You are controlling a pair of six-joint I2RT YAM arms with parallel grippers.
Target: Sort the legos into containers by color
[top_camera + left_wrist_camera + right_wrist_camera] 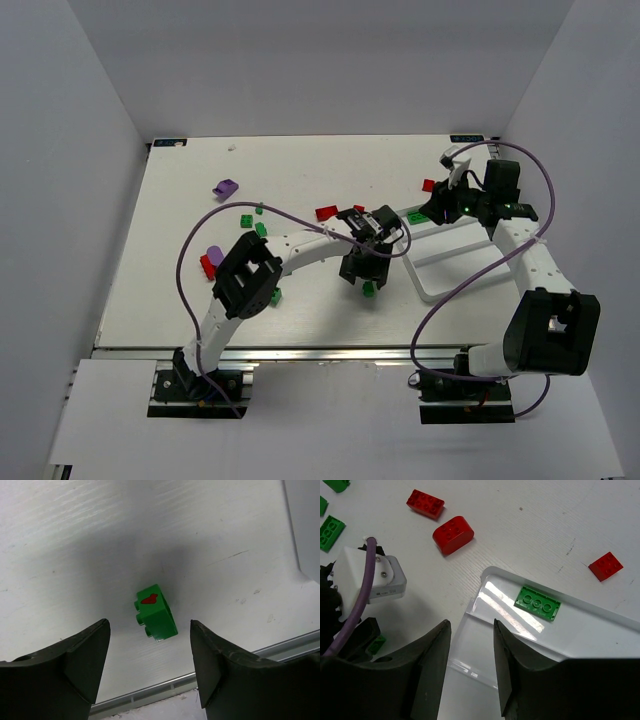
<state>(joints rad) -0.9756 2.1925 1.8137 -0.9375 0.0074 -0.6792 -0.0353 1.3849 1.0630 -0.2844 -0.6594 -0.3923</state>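
Note:
A small green lego (156,612) with a red mark on it lies on the table, just ahead of and between the tips of my open, empty left gripper (149,629). In the top view this lego (368,288) sits right under the left gripper (362,270), to the left of the white tray (432,292). My right gripper (471,627) is open and empty above the tray's end wall (490,572). A flat green lego (537,603) lies in the tray's far compartment. Red legos (452,534) and green legos (331,531) lie loose on the table.
Purple legos (225,187) and more red (207,265) and green (260,229) ones are scattered over the table's left half. A red lego (428,185) lies behind the tray. The table's front rail (210,675) runs close below the left gripper. White walls enclose the table.

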